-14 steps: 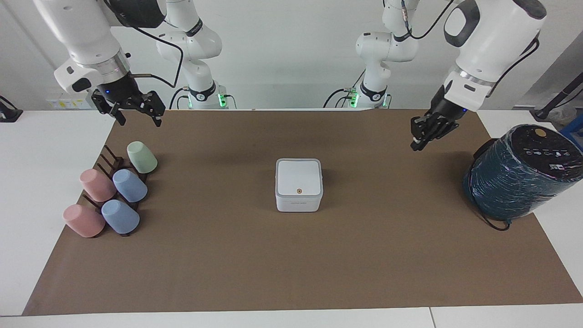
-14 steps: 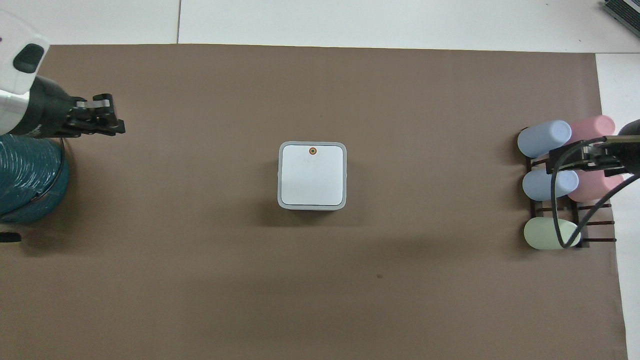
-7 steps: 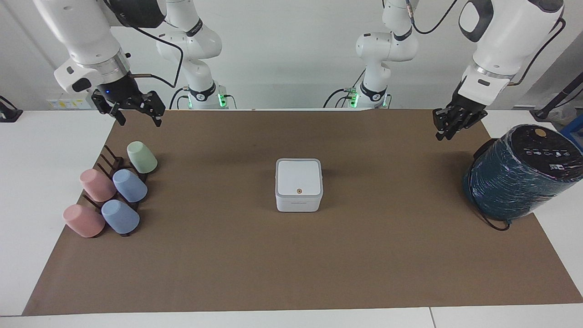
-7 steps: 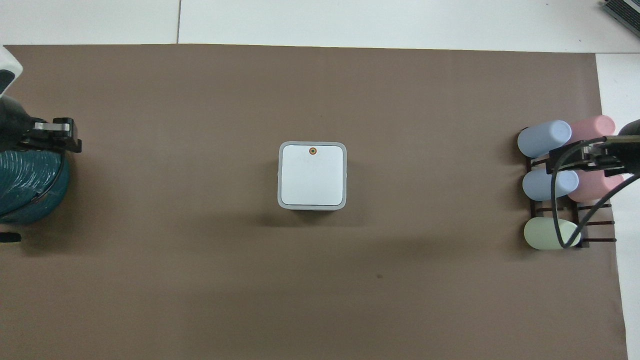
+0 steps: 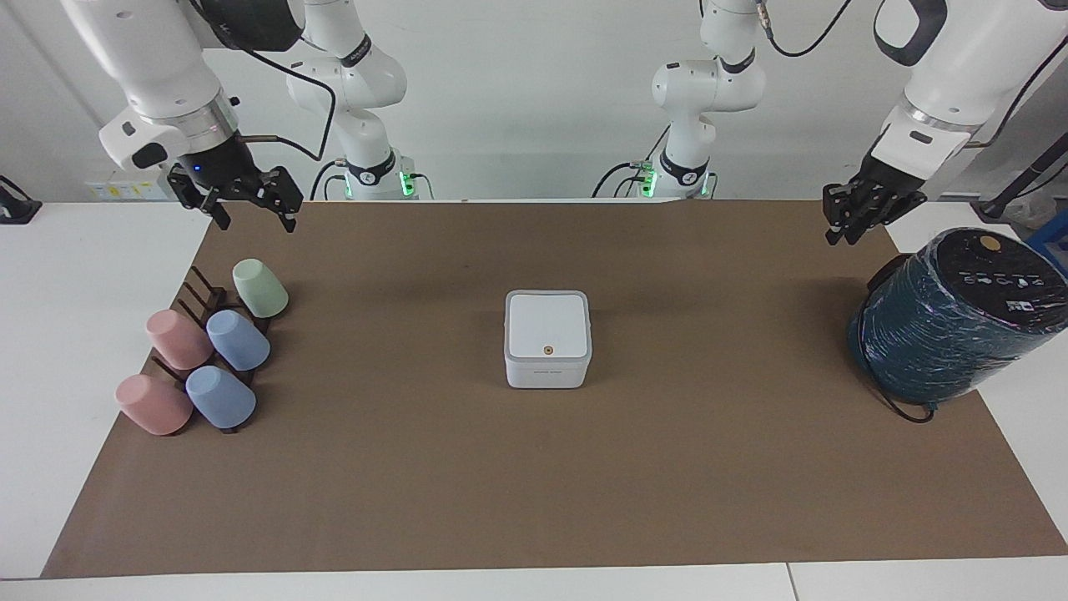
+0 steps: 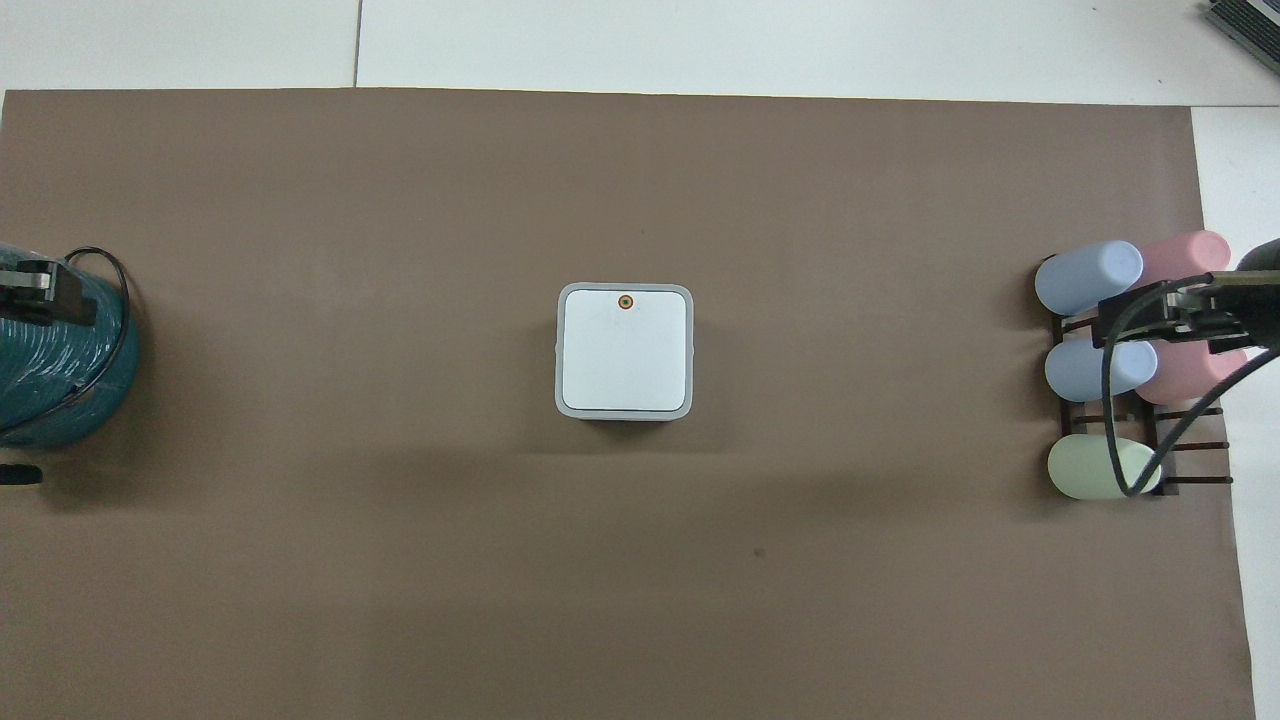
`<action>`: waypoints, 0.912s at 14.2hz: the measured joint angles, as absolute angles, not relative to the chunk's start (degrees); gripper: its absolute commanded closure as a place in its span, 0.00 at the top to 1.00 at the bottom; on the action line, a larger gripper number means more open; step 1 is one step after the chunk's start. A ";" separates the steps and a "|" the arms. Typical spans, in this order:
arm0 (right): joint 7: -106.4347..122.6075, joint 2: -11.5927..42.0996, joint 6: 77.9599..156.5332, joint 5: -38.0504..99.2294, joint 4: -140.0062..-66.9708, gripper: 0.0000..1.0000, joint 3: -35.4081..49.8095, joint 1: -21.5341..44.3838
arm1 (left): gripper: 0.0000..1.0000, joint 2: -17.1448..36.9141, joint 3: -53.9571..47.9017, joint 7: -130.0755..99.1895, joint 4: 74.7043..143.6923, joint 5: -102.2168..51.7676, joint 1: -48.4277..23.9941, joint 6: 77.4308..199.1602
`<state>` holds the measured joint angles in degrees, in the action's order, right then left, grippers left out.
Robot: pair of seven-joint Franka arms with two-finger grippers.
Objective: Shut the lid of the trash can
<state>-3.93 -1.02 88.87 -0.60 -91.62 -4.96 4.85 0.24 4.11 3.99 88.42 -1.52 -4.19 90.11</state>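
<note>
Both arms are glossy white with rounded joints and dark grey inset panels; black cables loop beside them; green lights glow at the bases; silver wrist rings meet black grippers.

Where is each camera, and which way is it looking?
Facing view: high across the table, looking at the robots; both arms show, cut off at the top, left gripper and right gripper up in the air.
Overhead view: high above the robots' end, looking steeply down; only the grippers' tips show at the edges.
Both share the trash can with its lid down, the cups and the teal cylinder, half a turn apart.
</note>
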 measured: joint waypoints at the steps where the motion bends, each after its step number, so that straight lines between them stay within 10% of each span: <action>1: -3.93 -1.02 88.87 -0.60 -91.62 1.00 -4.96 4.85 | 1.00 0.24 3.83 4.07 88.42 -1.52 -4.20 90.14; 13: -3.93 -1.02 88.87 -0.60 -91.62 1.00 -4.96 4.85 | 1.00 0.21 2.54 4.27 88.42 -1.52 -4.26 90.28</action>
<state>-3.93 -1.02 88.87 -0.60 -91.62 -4.96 4.85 0.21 2.54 4.27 88.42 -1.52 -4.26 90.28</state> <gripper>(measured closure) 0.000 0.000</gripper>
